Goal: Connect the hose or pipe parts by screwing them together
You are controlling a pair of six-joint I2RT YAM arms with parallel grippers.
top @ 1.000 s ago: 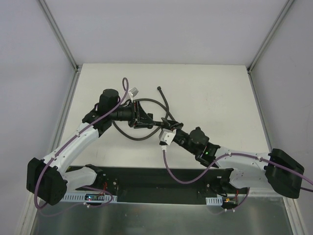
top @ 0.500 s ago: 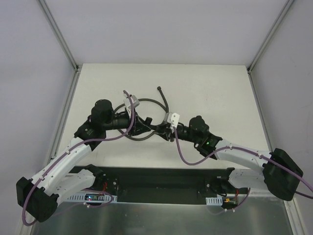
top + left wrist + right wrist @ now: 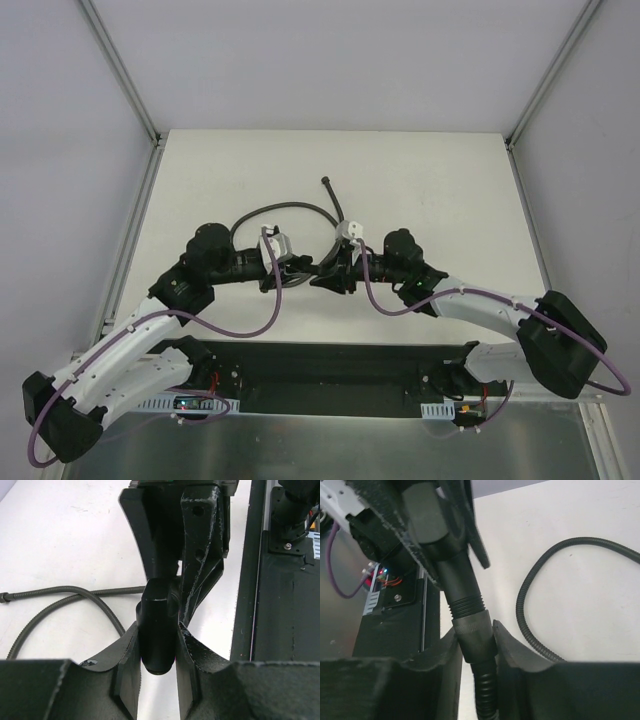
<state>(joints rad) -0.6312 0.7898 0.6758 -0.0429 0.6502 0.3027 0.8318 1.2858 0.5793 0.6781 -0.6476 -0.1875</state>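
Observation:
The two hose or pipe parts meet end to end above the table's middle. My left gripper (image 3: pixel 300 268) (image 3: pixel 157 652) is shut on a smooth black cylindrical fitting (image 3: pixel 157 622), whose threaded end (image 3: pixel 465 602) points at the right arm. My right gripper (image 3: pixel 332 274) (image 3: pixel 476 642) has both fingers against the knurled nut (image 3: pixel 474 630) of the ribbed hose (image 3: pixel 486 690). That nut sits on the threads, with several threads still showing. The grey hose (image 3: pixel 290 205) arcs behind the grippers, and its free end (image 3: pixel 326 182) lies farther back.
A black base plate (image 3: pixel 320 365) runs along the near edge, holding both arm bases. Purple cables (image 3: pixel 250 325) hang from each arm. A slack hose loop (image 3: pixel 75 592) lies on the white table behind the grippers. Grey walls enclose three sides.
Both arms have swung and rolled at the wrist, so the grippers now face each other in a level line. The hose loop has stayed in place behind them. The fitting stays in the left gripper.

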